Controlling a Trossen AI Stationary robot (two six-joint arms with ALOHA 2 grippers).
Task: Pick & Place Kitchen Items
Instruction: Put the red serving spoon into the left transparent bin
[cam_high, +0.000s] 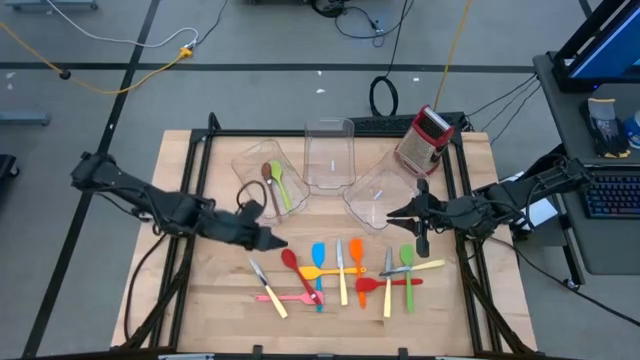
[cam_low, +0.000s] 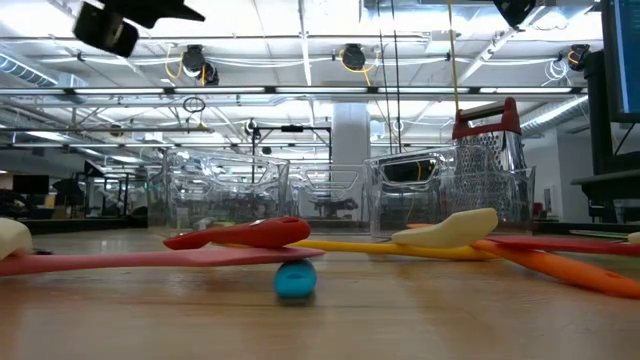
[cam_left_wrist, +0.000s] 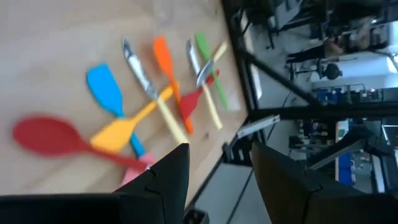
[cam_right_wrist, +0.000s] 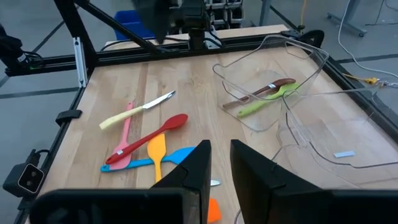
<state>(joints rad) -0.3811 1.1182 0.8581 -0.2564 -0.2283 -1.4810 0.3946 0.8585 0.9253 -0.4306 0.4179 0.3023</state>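
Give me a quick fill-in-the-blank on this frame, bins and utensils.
1. The left bin holds a brown spoon and a ____ spoon.
2. The box grater stands at the table's far ____ corner.
3. The left pincer holds ____.

Missing: green; right; nothing

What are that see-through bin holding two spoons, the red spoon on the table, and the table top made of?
The bin looks like clear glossy plastic: the boards show through its walls. The red spoon seems smooth plastic or silicone, one even colour with a faint sheen; which one is unclear. The table top looks like pale wooden planks, with visible grain and seams.
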